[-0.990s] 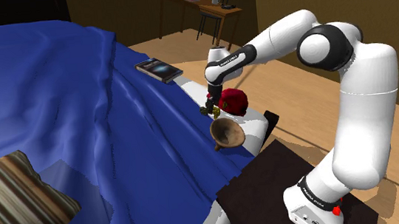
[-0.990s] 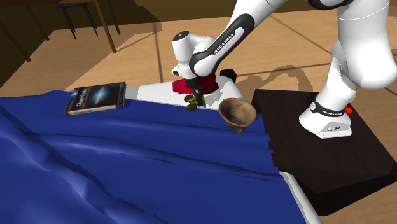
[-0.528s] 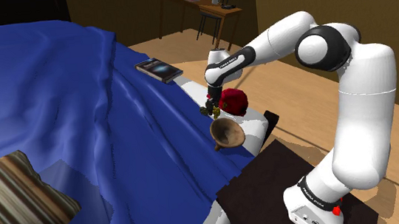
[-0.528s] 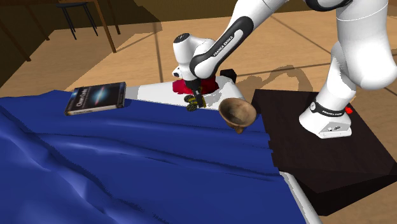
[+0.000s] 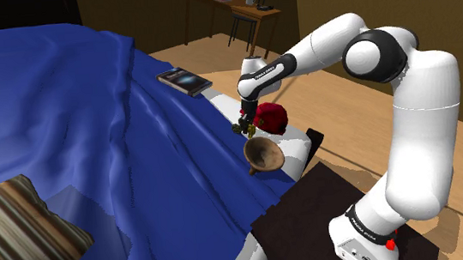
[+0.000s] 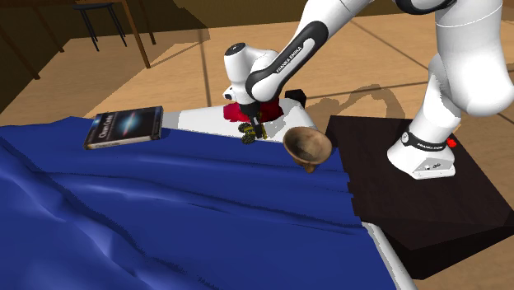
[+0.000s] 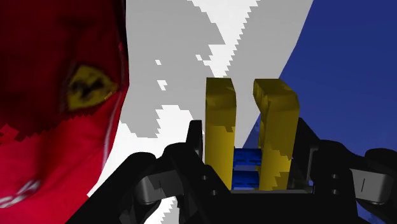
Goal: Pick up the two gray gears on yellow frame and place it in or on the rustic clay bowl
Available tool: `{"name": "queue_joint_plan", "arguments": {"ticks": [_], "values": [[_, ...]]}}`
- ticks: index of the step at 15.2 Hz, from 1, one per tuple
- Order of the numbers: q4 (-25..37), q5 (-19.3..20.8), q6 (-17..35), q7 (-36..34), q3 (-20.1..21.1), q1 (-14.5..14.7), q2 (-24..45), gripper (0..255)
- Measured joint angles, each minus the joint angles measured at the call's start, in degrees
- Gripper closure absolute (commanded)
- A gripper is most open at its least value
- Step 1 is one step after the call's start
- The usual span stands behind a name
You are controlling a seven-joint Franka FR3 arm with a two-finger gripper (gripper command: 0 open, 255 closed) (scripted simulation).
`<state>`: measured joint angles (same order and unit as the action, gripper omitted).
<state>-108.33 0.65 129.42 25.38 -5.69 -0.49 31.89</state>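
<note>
Blue-covered bed (image 5: 66,122) on a wooden floor; white arm bends from its black box stand (image 5: 302,222) down to the bed's near edge.
Shoulder view, left to right: dark hardcover book (image 5: 184,80) flat on the cover; black gripper (image 5: 244,127) pointing down, jaws clamped on the yellow-framed gear toy (image 5: 243,132); red cap (image 5: 272,117) just beside it; brown clay bowl (image 5: 264,155) near, apart from the toy. Wooden desk (image 5: 232,11) far back.

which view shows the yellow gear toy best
Wrist view: the gear toy shows large, its yellow frame clasped in the hand. The shoulder and second exterior views show it as a tiny speck under the hand.
</note>
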Motion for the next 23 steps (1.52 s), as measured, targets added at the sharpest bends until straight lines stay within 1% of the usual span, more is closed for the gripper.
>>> {"name": "queue_joint_plan", "arguments": {"ticks": [4, 7, 23], "values": [[0.0, 0.0, 0.0, 0.0, 0.0, 0.0, 0.0, 255], [-0.2, 0.1, -1.1, 0.0, -0.1, 0.1, -1.2, 255], [1.4, 0.7, -10.3, 0.1, -0.5, 0.4, -9.0, 255]]}}
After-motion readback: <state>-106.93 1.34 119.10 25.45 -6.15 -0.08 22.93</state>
